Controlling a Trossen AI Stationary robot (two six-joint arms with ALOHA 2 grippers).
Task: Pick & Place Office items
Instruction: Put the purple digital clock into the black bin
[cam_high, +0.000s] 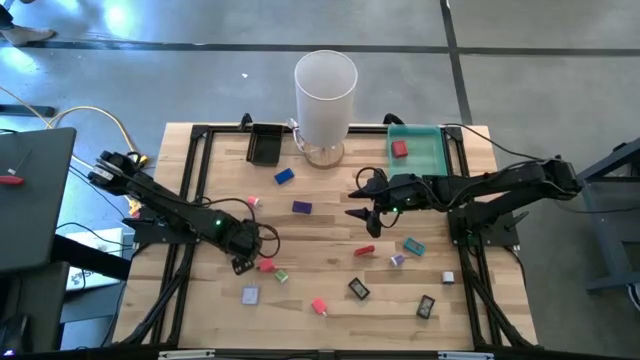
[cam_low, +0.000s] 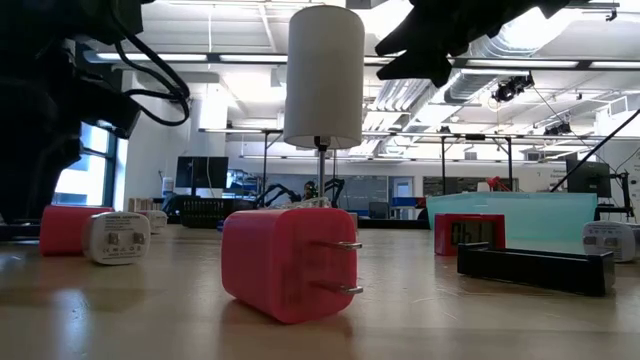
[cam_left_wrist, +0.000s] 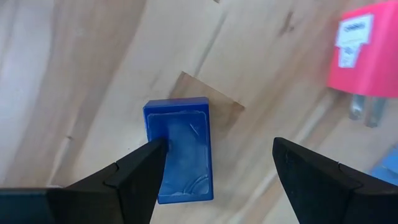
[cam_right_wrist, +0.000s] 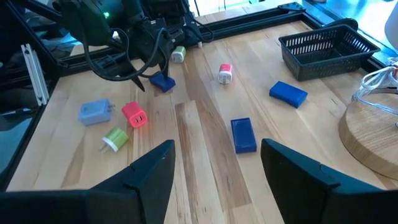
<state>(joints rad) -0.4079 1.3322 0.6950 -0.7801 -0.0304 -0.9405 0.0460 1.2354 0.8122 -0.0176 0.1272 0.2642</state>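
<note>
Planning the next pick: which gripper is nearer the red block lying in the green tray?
Right. The right gripper hangs over the table just outside the green tray, close to the red block. The left gripper sits across the table.

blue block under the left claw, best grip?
Grip the blue block across its two long sides, from straight above. It lies flat on the wooden table, rectangular, with bare wood along both long edges. The left claw is open, one finger already overlapping a long edge, so shift sideways to straddle it first.

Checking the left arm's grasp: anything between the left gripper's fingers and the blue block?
Nothing. In the left wrist view the left gripper is open, one finger at the blue block; bare wood fills the gap.
</note>
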